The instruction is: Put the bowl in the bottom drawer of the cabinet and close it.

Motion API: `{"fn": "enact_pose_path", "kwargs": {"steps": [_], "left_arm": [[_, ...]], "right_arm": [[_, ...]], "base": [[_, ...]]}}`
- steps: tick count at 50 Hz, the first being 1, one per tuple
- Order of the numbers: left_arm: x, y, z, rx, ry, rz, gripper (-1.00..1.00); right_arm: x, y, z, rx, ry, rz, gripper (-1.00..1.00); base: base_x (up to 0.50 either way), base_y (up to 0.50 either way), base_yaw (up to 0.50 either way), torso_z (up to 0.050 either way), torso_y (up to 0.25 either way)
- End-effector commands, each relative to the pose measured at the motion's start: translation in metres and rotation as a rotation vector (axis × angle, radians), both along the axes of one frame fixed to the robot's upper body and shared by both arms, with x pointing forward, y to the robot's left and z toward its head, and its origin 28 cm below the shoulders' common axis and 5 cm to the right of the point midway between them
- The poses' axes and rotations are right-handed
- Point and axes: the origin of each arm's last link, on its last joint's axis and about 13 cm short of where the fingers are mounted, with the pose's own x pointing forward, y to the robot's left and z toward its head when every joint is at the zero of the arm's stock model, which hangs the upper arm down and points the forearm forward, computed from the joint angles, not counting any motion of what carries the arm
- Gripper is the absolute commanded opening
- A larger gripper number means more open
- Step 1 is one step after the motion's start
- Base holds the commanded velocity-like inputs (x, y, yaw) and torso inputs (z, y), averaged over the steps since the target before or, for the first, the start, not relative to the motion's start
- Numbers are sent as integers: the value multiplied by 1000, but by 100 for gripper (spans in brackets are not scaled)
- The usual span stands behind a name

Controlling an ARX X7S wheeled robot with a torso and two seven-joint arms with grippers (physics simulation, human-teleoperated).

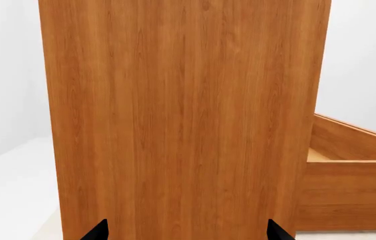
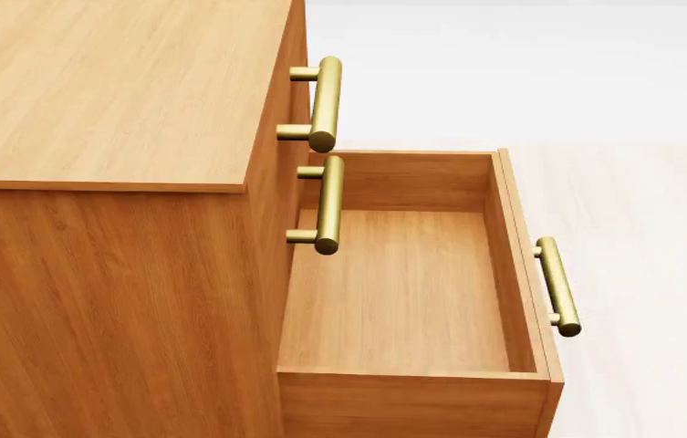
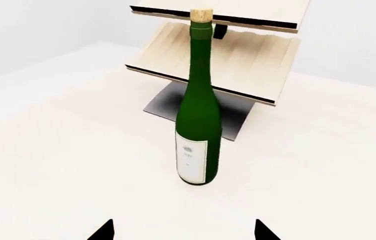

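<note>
Two end effectors showed only dark fingertips at the frame bottoms, spread apart and gripping nothing: left end effector [image 1: 188, 231] faced the cabinet [image 1: 174, 120] side panel, right end effector [image 3: 184, 231] faced a green wine bottle [image 3: 197, 125] upright on the worktop [image 3: 54, 165] before pale slanted boards [image 3: 241, 60]. Bottom drawer [image 2: 411, 292] stood pulled out, lower centre of the head view. Bowl appeared in no view.
</note>
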Motion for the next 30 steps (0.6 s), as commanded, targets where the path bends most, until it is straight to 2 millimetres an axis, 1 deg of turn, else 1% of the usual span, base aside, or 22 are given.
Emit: {"fn": "enact_pose_path", "kwargs": {"steps": [1, 4, 5, 9, 16, 28, 30], "left_arm": [[0, 0, 0, 0, 0, 1, 100], [0, 0, 0, -1, 0, 0, 100], [-1, 0, 1, -1, 1, 1, 100], [-1, -1, 2, 0, 0, 1, 100], [-1, -1, 1, -1, 0, 1, 100], [0, 0, 0, -4, -1, 0, 100], [0, 0, 0, -4, -2, 0, 100]], "right_arm": [[0, -6, -5, 39, 7, -65, 100], [-1, -6, -7, 67, 17, -65, 100], [1, -7, -9, 88, 67, -71, 100], [0, -7, -10, 93, 61, -74, 100], [0, -7, -11, 103, 102, -76, 100], [-5, -1, 3, 145, 125, -37, 100], [-6, 0, 5, 128, 125, -36, 100]], "base": [[0, 0, 0, 0, 0], [0, 0, 0, 0, 0], [0, 0, 0, 0, 0], [0, 0, 0, 0, 0], [0, 0, 0, 0, 0], [0, 0, 0, 0, 0], [0, 0, 0, 0, 0]]}}
